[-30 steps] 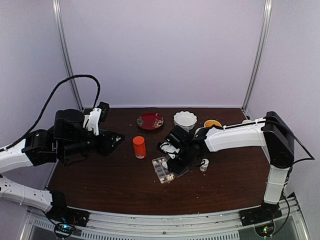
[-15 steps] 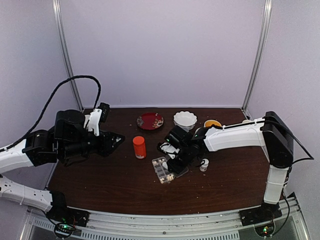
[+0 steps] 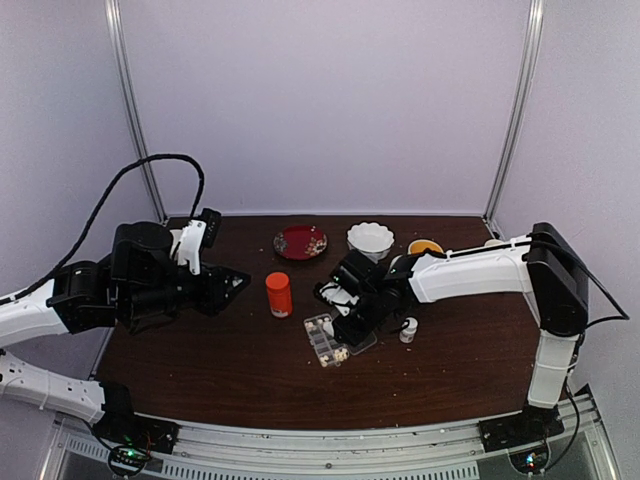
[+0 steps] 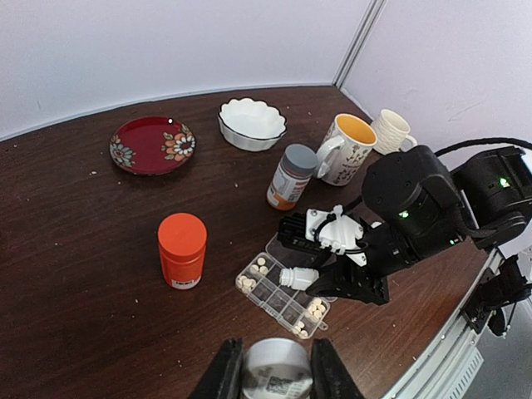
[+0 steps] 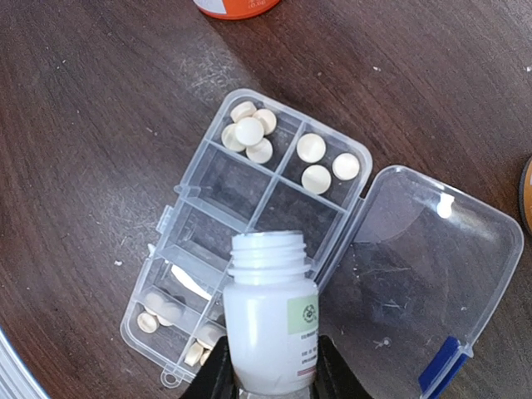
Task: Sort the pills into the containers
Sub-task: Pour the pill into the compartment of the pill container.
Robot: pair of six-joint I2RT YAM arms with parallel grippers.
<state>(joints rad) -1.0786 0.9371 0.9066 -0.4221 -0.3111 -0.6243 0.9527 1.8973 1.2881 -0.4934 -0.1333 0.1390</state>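
Right gripper (image 5: 268,367) clamps a small white uncapped bottle (image 5: 268,320) over the clear rectangular pill box (image 5: 184,193); tilt gently above 1 empty cell (image 5: 229,179). Left gripper (image 4: 274,372) pinches a grey round object (image 4: 271,376).

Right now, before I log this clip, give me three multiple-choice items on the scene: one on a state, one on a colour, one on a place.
1. The white bottle in the right gripper is:
A. capped
B. uncapped, its mouth over the pill box
C. set down beside the box

2. The latch on the box's open lid is:
A. red
B. green
C. blue

3. In the top view, the orange-red bottle stands:
A. on the lid
B. on the table, left of the box
C. in the right gripper

Answers:
1 B: the right wrist view shows its bare threaded neck above the cells.
2 C: a blue tab sits at the lid's corner.
3 B: it stands upright, apart from the box.
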